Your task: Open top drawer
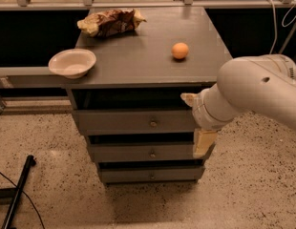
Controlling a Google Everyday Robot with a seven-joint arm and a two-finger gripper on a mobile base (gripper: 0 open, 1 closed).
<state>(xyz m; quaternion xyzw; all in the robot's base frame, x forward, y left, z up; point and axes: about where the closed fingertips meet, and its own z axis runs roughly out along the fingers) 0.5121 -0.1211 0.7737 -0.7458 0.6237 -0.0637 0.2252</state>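
Note:
The top drawer (pixel 133 121) is the widest grey front under the cabinet top, with a small round metal knob (pixel 153 123) at its centre. A dark gap shows above the front. Two narrower drawers sit below it, the middle (pixel 138 153) and the bottom (pixel 148 174). My gripper (pixel 196 122) is at the right end of the top drawer's front, to the right of the knob. One cream finger (pixel 188 99) shows above the front and the other (pixel 204 143) below it, apart and holding nothing. My white arm (pixel 253 92) comes in from the right.
On the grey cabinet top (pixel 138 56) lie an orange (pixel 180 50), a white bowl (pixel 72 63) at the left edge and a crumpled snack bag (pixel 110 22) at the back. A black pole (pixel 16 190) lies on the speckled floor at the left. A rail runs behind.

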